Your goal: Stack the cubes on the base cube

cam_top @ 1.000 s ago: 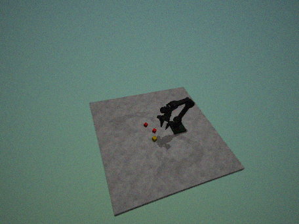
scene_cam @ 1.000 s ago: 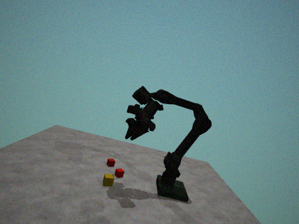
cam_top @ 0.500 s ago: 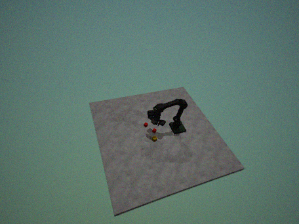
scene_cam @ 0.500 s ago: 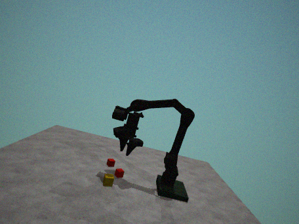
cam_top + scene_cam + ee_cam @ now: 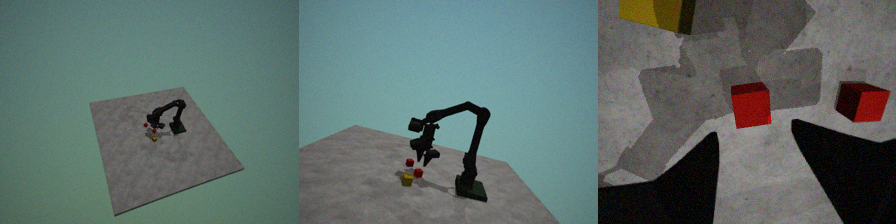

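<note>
We see the grey desk (image 5: 203,157) carrying everything, and we take the yellow base cube (image 5: 407,179) as our landmark. The dark arm (image 5: 453,110) rises from its base plate (image 5: 482,196), which sits on the desk well to the side of the yellow cube in the exterior view, and bends over so that its gripper (image 5: 426,158) hangs above the cubes.

One red cube (image 5: 418,172) lies just beside the yellow cube, on the arm's side of it, apparently not touching. The other red cube (image 5: 410,162) lies a little farther from the yellow cube, behind it in the exterior view. Both red cubes rest on the desk, apart from each other.

The fingers are partly spread and pinch nothing. In the wrist view they frame the red cube nearest the yellow one, which shows in the gap between them, lower down on the desk; the second red cube sits off to one side and the yellow cube peeks in at the top corner.

We judge the task barely begun: neither red cube has been lifted and the top of the yellow cube is bare. Everything is left: grasping the first red cube, capping one corner, capping the opposite corner with a small gap, then releasing and withdrawing.
</note>
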You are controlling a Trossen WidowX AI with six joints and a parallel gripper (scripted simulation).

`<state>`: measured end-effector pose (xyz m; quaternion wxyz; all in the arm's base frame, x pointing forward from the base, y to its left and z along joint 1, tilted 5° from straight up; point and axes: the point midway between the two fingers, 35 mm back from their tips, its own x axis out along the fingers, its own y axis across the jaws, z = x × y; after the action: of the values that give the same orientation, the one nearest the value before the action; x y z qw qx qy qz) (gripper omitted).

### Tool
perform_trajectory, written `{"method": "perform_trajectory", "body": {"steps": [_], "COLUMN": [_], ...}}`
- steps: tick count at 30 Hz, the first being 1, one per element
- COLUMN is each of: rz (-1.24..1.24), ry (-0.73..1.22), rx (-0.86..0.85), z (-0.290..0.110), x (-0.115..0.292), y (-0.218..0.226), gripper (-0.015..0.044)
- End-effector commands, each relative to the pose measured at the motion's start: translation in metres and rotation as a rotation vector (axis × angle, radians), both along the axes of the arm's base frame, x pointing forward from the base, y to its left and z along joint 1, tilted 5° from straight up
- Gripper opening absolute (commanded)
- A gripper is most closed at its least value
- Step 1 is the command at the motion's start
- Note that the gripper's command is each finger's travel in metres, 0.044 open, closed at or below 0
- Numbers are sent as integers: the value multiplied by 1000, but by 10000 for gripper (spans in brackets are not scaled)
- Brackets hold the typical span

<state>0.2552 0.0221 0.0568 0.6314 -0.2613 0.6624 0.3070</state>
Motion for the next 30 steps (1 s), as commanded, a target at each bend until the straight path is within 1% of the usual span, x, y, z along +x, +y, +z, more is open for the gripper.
{"method": "perform_trajectory", "body": {"steps": [1,5,29,30], "rz": [3,3,3,3], "ry": [-16,-15,-15,-15], "rx": [-4,-4,-4,-4], "z": [-6,-18,-51,-51], "x": [2,1,-1,-1], "y": [0,0,2,2], "gripper": [265,265,265,239]}}
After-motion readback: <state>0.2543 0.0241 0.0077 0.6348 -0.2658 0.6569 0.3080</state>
